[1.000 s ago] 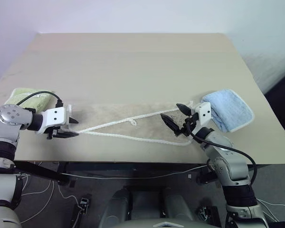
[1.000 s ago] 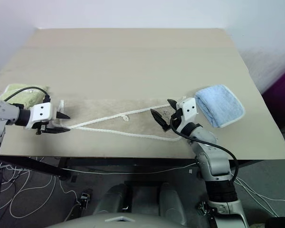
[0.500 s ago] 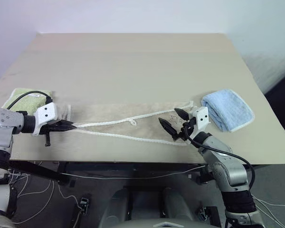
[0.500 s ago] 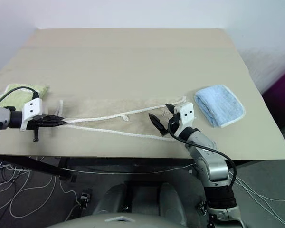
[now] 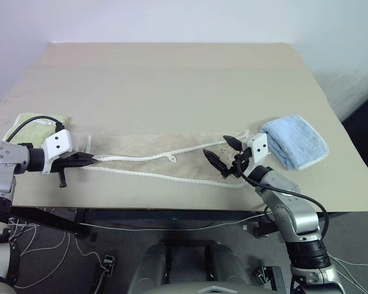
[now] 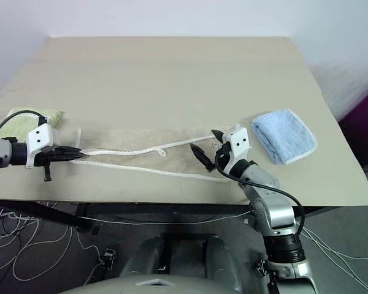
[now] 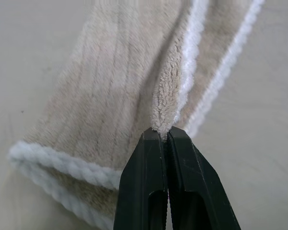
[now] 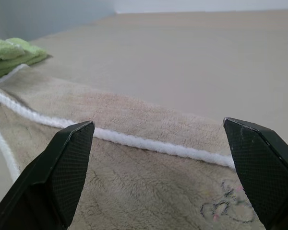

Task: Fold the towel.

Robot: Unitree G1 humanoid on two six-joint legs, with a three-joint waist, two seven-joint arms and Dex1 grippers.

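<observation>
Presently, one towel (image 5: 153, 162) — beige terry cloth with a white corded edge (image 5: 159, 177) and a small white loop (image 5: 171, 158) — lay stretched as a long, narrow band across the near part of the tabletop (image 5: 172, 79), left to right.

Left hand (image 7: 167, 139): fingers pressed together on a pinch of pile at the towel's left end, the cloth puckered up between the tips.

Right hand (image 5: 224, 153): fingers spread wide, poised just over the towel's right end beside a small embroidered mark (image 8: 225, 206), holding nothing.

Other cloths: a light green towel (image 5: 34, 122) at the far left, near the left hand; a light blue towel (image 5: 294, 141) folded at the right, just beyond the right hand.

Handling, as judged: soft, light and limp — it would sag and trail wherever unsupported, and a thin pinch of pile could slip free. The cord gave a firmer hold; the right-end corner at the corded edge looked the sensible place for the second grip, so both ends could be carried over together.
</observation>
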